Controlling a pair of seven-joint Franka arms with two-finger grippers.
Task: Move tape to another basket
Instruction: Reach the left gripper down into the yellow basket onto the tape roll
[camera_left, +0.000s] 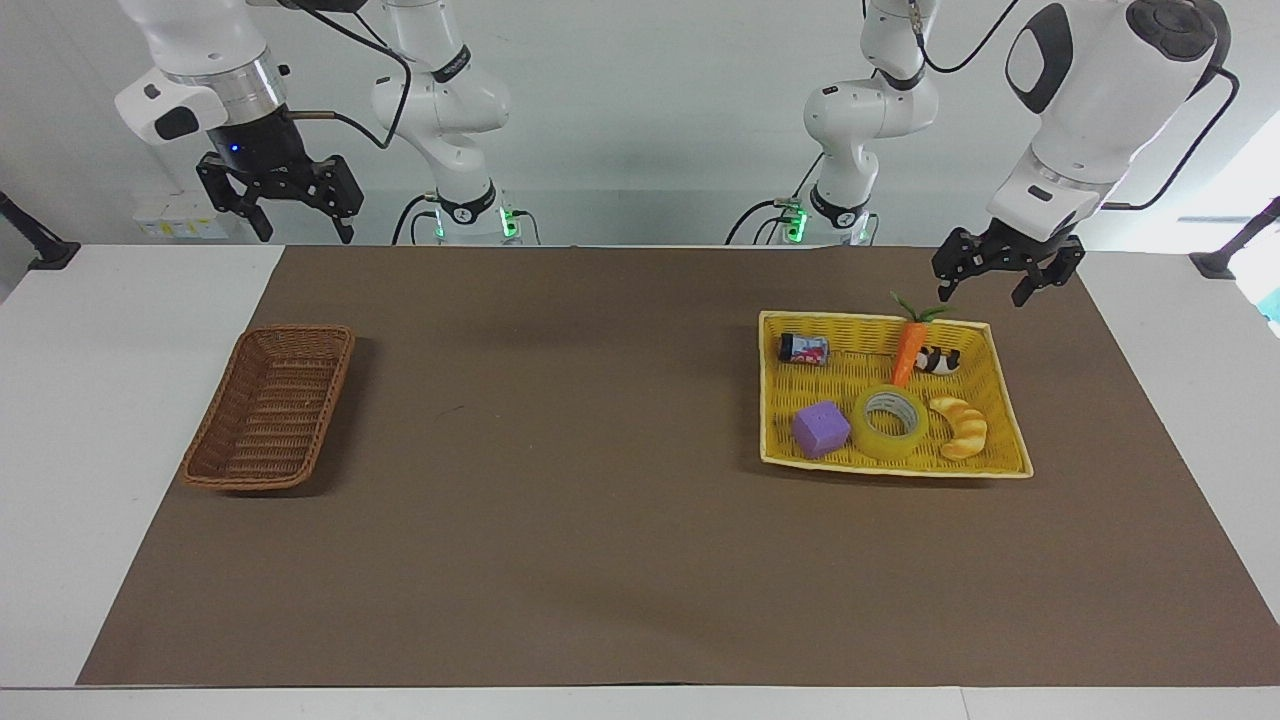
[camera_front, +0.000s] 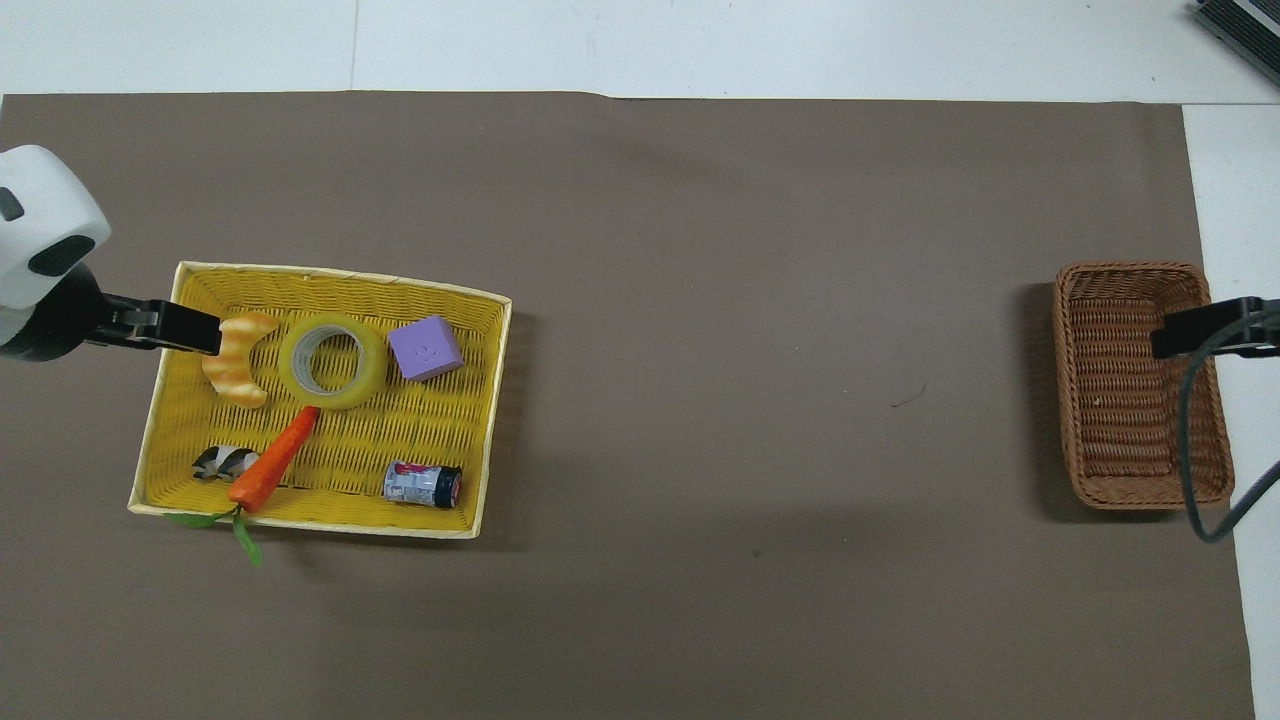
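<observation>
Tape lies in the yellow tray, both my grippers up in the air

The tape lies flat in the yellow tray, at the edge farthest from me, toward my left arm's end of the table. A purple cube sits just beside it on one side and a croissant on the other. The tip of a carrot reaches the roll from the side nearer to me. A small can and a black-and-white toy lie along the tray's nearer edge.

My left gripper hangs in the air over the tray's left end, by the croissant, with its fingers spread apart and nothing between them.

The brown basket stands at my right arm's end of the table, well apart from the tray. My right gripper waits high in the air at that end, fingers spread and holding nothing.
</observation>
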